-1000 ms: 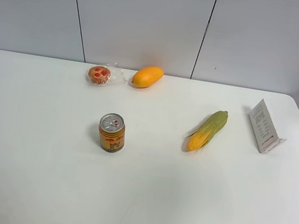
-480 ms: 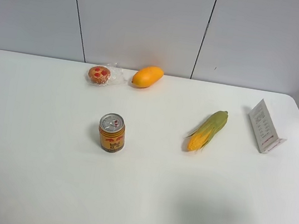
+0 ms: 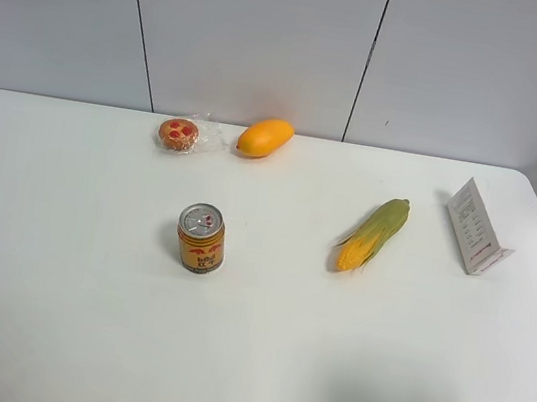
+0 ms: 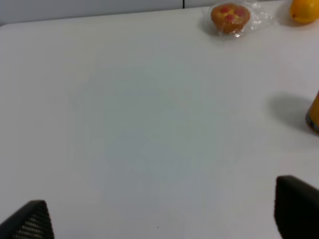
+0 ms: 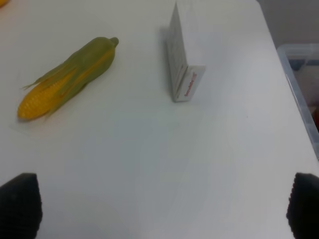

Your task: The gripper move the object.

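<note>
Right wrist view shows you the small white cardboard box (image 5: 183, 64) in the upper middle, lying on its long edge on the white desk (image 5: 149, 164), right of the green-yellow corn cob (image 5: 67, 74). It looks light and stiff; pinch its two flat sides. Its red print is too blurry to read. The right end effector (image 5: 164, 211) is wide open and empty.

Only fingertips show. The left gripper (image 4: 164, 211) has matte black blocky fingers (image 4: 294, 204), one finely ribbed. The right gripper (image 5: 162, 209) shows rounded, dark black fingertips (image 5: 20, 204).
</note>
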Robot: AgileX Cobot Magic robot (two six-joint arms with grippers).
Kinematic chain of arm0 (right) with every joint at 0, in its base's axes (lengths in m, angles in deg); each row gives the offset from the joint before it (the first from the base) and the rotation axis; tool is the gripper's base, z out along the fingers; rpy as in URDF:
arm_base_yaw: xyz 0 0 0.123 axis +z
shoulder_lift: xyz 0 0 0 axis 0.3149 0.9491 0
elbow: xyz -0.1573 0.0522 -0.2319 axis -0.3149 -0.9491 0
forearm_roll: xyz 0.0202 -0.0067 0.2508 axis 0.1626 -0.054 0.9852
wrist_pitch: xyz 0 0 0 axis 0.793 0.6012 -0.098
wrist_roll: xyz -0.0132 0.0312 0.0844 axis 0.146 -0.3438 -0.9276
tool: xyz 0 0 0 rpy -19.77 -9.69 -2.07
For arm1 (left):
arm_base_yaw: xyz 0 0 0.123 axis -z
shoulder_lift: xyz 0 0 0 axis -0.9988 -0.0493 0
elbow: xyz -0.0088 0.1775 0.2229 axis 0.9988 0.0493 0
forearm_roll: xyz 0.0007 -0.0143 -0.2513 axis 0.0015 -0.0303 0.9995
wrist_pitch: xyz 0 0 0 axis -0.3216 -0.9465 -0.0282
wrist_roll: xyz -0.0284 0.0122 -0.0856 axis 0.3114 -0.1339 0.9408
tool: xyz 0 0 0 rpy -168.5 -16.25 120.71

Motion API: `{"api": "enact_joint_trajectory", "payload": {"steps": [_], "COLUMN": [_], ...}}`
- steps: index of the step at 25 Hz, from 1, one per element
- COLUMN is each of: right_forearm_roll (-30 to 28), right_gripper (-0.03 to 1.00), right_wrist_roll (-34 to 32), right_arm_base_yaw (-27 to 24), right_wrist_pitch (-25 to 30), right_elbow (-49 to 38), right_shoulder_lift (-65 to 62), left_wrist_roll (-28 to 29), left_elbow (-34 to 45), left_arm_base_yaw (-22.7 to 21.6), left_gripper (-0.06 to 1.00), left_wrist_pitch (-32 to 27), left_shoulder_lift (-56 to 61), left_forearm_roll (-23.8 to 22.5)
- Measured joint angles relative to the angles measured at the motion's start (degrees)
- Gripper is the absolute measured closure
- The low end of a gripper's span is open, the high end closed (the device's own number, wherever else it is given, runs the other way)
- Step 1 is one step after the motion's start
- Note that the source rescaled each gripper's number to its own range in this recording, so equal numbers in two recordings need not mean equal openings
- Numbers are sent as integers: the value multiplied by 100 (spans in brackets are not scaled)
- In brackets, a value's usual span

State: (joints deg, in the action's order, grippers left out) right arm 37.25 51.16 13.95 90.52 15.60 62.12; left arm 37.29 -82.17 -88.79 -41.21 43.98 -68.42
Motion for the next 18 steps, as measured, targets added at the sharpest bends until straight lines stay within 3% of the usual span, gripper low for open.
{"api": "enact_joint_trajectory", "payload": {"steps": [4, 12, 18], "right_forearm_roll": [-71, -76, -76], "right_gripper": [-3, -3, -3], "right_wrist_roll": [-110, -109, -109], "right_arm_base_yaw": [37, 667, 694], "right_wrist_pitch": [0, 0, 0], "right_elbow": [0, 0, 0], "right_shoulder_lift": [0, 0, 0], "left_wrist_roll": [0, 0, 0], "left_elbow": [0, 0, 0], "left_arm_base_yaw": [0, 0, 0], "left_gripper": [-6, -6, -6], "left_wrist_pitch": [0, 0, 0], "left_shoulder_lift": [0, 0, 0], "left_forearm_roll": [0, 0, 0]}}
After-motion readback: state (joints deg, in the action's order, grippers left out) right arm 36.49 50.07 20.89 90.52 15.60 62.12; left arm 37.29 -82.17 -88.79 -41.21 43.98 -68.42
